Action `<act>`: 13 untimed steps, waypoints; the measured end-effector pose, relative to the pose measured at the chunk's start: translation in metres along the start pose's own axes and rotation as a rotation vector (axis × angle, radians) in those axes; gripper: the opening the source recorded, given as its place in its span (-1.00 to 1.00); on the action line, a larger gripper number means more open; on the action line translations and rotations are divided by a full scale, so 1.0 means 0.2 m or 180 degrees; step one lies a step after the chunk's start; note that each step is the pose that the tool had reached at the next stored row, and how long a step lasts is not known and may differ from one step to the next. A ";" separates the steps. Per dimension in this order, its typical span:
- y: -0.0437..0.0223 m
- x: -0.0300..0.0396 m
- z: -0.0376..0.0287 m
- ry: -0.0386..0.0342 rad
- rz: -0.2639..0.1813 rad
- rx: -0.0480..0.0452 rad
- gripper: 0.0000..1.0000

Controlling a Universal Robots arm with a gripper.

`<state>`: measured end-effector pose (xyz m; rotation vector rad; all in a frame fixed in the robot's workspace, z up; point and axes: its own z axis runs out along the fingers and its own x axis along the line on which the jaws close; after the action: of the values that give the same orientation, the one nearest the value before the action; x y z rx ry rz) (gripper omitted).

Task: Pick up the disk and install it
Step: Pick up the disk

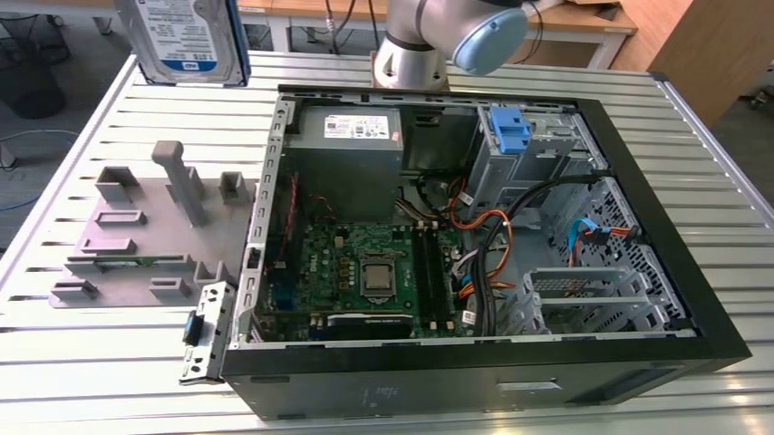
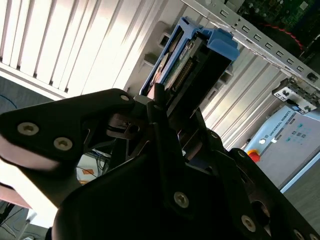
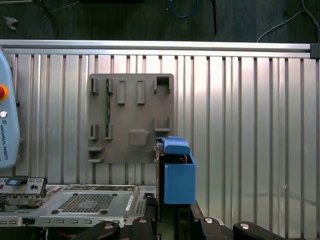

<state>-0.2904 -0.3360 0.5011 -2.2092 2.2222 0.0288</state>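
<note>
Clenched with the gripper [image 2: 157, 100] on the disk [image 2: 176, 65], blue frame [image 2: 220, 42] outermost. Held on edge, clear of the slatted table [image 3: 240, 125]. In the exterior view, aloft at eleven o'clock of the open case [image 1: 484, 236], label [image 1: 184, 36] toward the camera; arm [image 1: 418, 50] at twelve, grey fixture plate [image 1: 145, 236] at nine.

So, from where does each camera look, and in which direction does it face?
Exterior view: sits high off the arm, looks down on the open computer case and table; the arm and the raised disk show.
Second wrist view: rides at the wrist, looks along the hand that holds the disk.
First wrist view: rides at the wrist, looks over hand and disk down at the grey fixture plate.
Shared: all three show the disk.
</note>
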 end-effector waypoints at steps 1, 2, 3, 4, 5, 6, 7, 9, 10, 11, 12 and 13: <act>-0.019 0.000 0.000 0.0000 0.0000 0.0000 -0.31; -0.039 0.000 0.000 0.0000 0.0000 0.0000 -0.31; -0.060 0.000 0.000 0.0000 0.0000 -0.0001 -0.31; -0.080 0.000 -0.001 0.0000 0.0000 -0.0002 -0.31; -0.101 0.000 -0.001 0.0000 0.0000 -0.0002 -0.31; -0.121 0.000 -0.001 0.0000 0.0000 -0.0002 -0.31; -0.140 0.000 -0.001 0.0000 0.0000 -0.0003 -0.31; -0.174 0.000 -0.001 0.0000 0.0000 -0.0003 -0.31; -0.182 0.000 -0.001 0.0000 0.0000 -0.0003 -0.31; -0.184 0.000 -0.001 0.0000 0.0000 -0.0003 -0.31; -0.184 0.000 -0.001 0.0000 0.0000 -0.0003 -0.31; -0.184 0.000 -0.001 0.0000 0.0001 -0.0003 -0.31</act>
<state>-0.2536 -0.3362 0.5011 -2.2094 2.2228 0.0299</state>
